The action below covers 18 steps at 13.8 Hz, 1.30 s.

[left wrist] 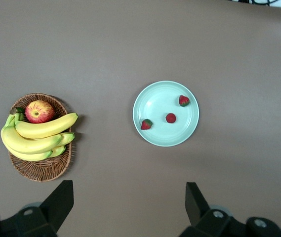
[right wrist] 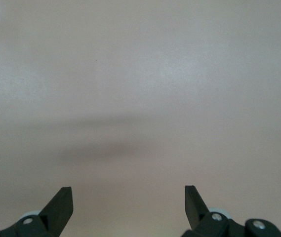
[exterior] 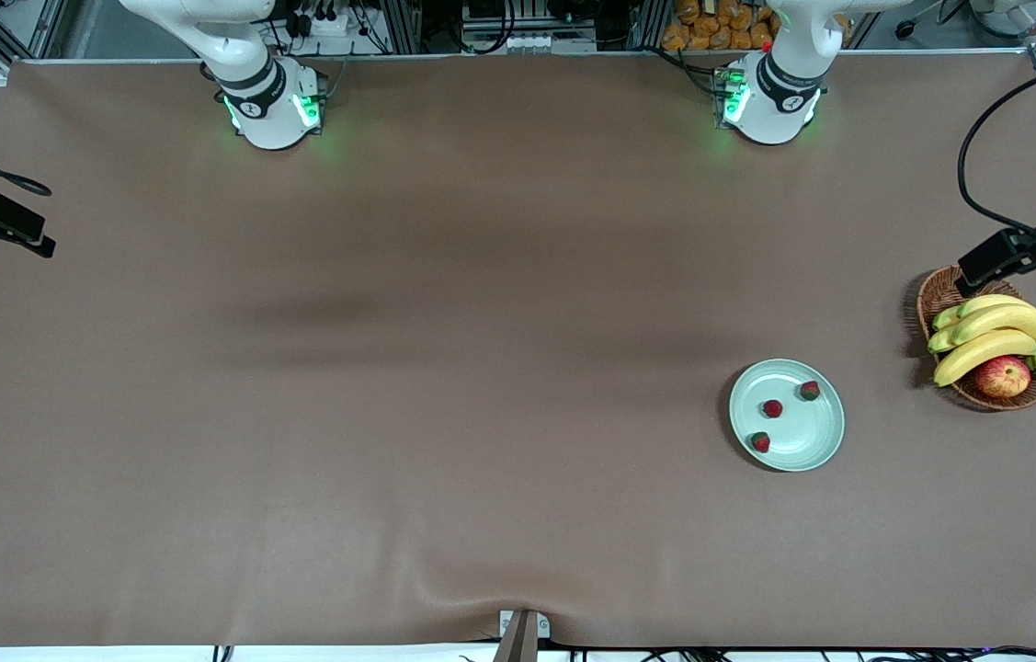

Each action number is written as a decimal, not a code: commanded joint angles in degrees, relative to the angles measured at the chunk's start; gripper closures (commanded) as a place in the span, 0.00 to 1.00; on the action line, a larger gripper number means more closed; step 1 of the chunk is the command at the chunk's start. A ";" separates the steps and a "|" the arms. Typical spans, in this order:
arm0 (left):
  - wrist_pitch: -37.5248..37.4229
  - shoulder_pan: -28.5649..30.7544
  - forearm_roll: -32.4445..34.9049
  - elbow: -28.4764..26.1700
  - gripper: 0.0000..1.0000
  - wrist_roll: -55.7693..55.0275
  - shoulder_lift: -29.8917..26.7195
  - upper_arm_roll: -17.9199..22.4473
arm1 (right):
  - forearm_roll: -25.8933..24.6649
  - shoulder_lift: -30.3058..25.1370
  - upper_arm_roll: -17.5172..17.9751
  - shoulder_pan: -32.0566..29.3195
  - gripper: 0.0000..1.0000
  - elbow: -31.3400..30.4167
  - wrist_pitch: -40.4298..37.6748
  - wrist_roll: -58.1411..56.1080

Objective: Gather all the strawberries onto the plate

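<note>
Mint-green and shallow, the plate (exterior: 787, 416) sits on the brown table (exterior: 389, 414) toward the left arm's end, with all three strawberries (exterior: 772, 408) on it. Each berry is tiny and red; two show a dark green leafy cap. One (exterior: 810, 390) lies by the rim farthest from the front camera, one near the middle, and one (exterior: 760, 442) by the nearer rim; all are apart from each other. Their leafy ends are too small to say which way each points, and no long axis can be made out. No writing or label can be read on plate or berries.

Beside the plate, still closer to the left arm's end, a wicker basket (exterior: 940, 292) holds bananas (exterior: 991, 336) and an apple (exterior: 1002, 376).

The left arm is moving; the right arm waits. The left gripper (left wrist: 129, 207) hangs high above the table near plate and basket, jaws spread wide, holding nothing. The right gripper (right wrist: 128, 207) hangs over bare table, jaws likewise wide and empty.
</note>
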 commanded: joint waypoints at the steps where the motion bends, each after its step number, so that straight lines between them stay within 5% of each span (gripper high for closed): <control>1: -3.90 0.32 -0.54 -1.83 0.00 2.53 -2.58 0.12 | -0.45 -0.79 0.64 -0.41 0.00 -0.01 -0.15 0.35; 5: -2.60 0.49 -0.54 -10.96 0.00 3.23 -9.52 0.21 | -0.54 -0.79 0.73 -0.06 0.00 -0.01 -0.67 0.35; 10: -0.31 -1.88 -2.91 -10.89 0.00 10.59 -8.14 7.32 | -0.45 -0.79 0.73 0.03 0.00 -0.01 -0.76 0.35; 18: -0.74 -4.95 -1.94 -6.32 0.00 10.79 -4.00 8.12 | -0.45 -0.79 0.73 0.03 0.00 -0.01 -0.85 0.35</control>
